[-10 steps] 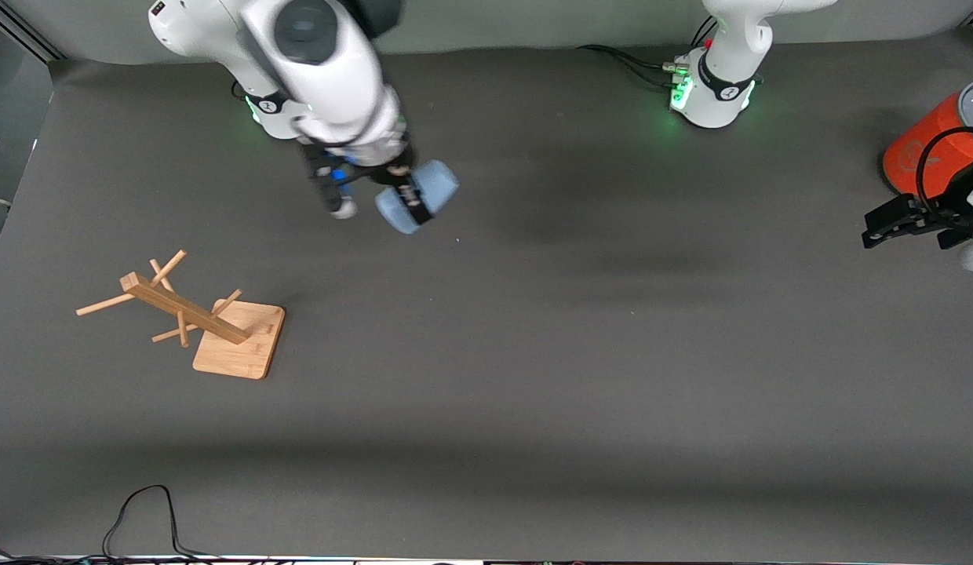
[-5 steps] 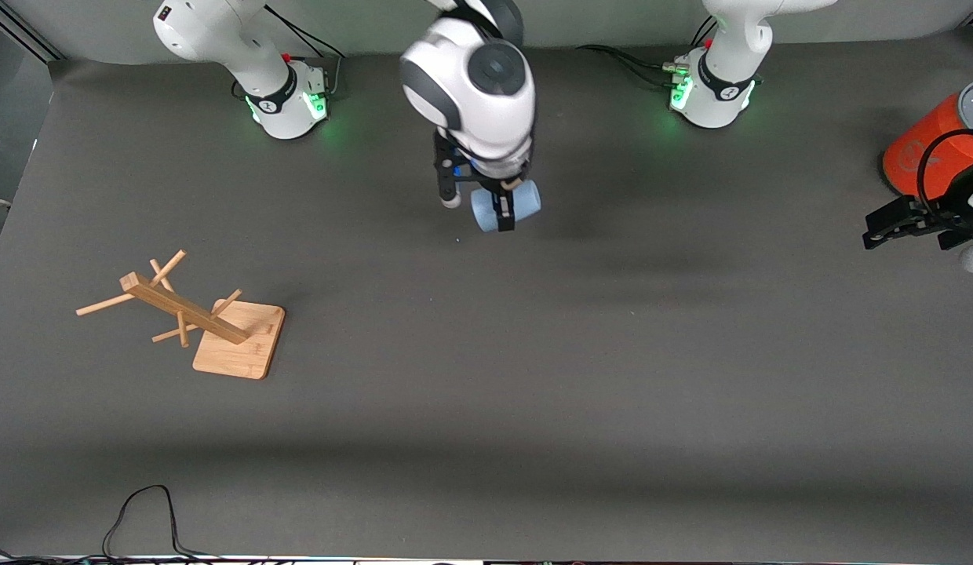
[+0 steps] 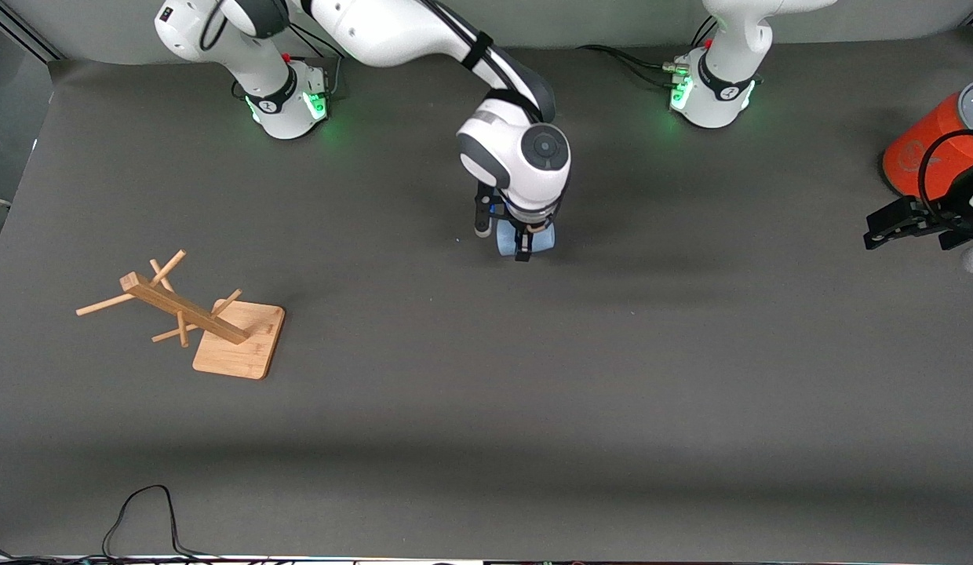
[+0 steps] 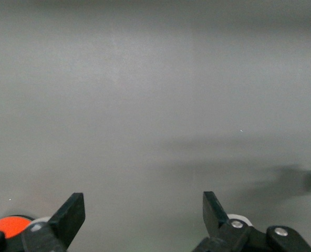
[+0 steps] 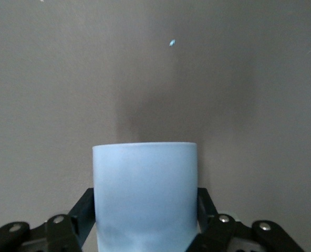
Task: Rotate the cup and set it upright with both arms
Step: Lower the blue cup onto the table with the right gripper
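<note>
A robotics lab: 2 arms [image 3: 424,39] bolted onto a grey-matted table [image 3: 533,408].

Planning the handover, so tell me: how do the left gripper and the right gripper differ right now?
The right gripper is shut on the cup; the left gripper is open and holds nothing. The right gripper is over the middle of the table, between the two bases; the left gripper waits at the left arm's end, beside the orange cylinder. Both are black two-finger grippers.
</note>
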Controlling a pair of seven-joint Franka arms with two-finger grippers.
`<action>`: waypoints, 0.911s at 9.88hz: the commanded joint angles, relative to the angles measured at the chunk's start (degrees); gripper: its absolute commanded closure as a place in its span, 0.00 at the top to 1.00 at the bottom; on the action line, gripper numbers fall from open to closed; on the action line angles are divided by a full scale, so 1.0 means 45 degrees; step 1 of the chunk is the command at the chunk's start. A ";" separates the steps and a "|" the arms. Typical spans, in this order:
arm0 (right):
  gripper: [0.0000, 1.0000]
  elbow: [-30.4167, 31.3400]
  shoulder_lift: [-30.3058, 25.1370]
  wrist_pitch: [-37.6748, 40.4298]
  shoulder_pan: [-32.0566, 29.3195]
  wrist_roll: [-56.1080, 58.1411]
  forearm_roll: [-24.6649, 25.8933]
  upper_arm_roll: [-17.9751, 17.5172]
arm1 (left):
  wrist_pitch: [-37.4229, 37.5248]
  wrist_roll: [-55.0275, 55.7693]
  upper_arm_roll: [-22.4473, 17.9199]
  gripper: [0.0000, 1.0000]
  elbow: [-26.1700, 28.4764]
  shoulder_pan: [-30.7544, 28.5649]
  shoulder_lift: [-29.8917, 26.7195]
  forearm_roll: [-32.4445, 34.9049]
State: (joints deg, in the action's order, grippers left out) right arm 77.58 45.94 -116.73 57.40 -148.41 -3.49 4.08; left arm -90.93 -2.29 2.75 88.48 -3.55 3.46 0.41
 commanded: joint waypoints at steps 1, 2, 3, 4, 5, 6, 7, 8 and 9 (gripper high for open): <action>0.52 -0.0833 0.0940 -0.0404 0.0214 -0.0614 0.0326 0.0187 | -0.0008 -0.0097 -0.0005 1.00 -0.0171 -0.0012 0.0071 0.0066; 0.52 -0.0815 0.1079 -0.0600 0.0214 -0.0634 0.0423 0.0207 | -0.0008 -0.0097 -0.0005 1.00 -0.0190 0.0007 0.0071 0.0066; 0.55 -0.0815 0.1235 -0.0834 0.0214 -0.0634 0.0540 0.0187 | -0.0008 -0.0097 -0.0005 1.00 -0.0171 0.0008 0.0071 0.0066; 0.57 -0.0815 0.1314 -0.0933 0.0214 -0.0634 0.0541 0.0207 | -0.0008 -0.0097 -0.0005 1.00 -0.0171 -0.0012 0.0071 0.0066; 0.70 -0.0815 0.1334 -0.0954 0.0214 -0.0615 0.0541 0.0207 | -0.0008 -0.0097 -0.0005 1.00 -0.0171 -0.0012 0.0071 0.0066; 0.88 -0.0815 0.1334 -0.0954 0.0194 -0.0615 0.0541 0.0245 | -0.0008 -0.0097 -0.0005 1.00 -0.0171 0.0007 0.0071 0.0066; 1.00 -0.0815 0.1315 -0.0954 0.0175 -0.0595 0.0541 0.0246 | -0.0008 -0.0097 -0.0005 1.00 -0.0171 0.0008 0.0071 0.0046; 1.00 -0.0834 0.1237 -0.0934 0.0097 -0.0518 0.0541 0.0246 | -0.0008 -0.0097 -0.0005 1.00 -0.0190 0.0008 0.0071 0.0046; 1.00 -0.0931 0.1004 -0.0760 0.0019 -0.0440 0.0522 0.0265 | -0.0008 -0.0097 -0.0005 1.00 -0.0171 0.0027 0.0071 0.0046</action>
State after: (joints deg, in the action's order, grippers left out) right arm 75.27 50.72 -120.74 57.51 -149.31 -1.99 4.93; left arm -90.93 -2.29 2.74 88.48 -3.55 3.56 0.41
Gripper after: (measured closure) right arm 0.000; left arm 0.000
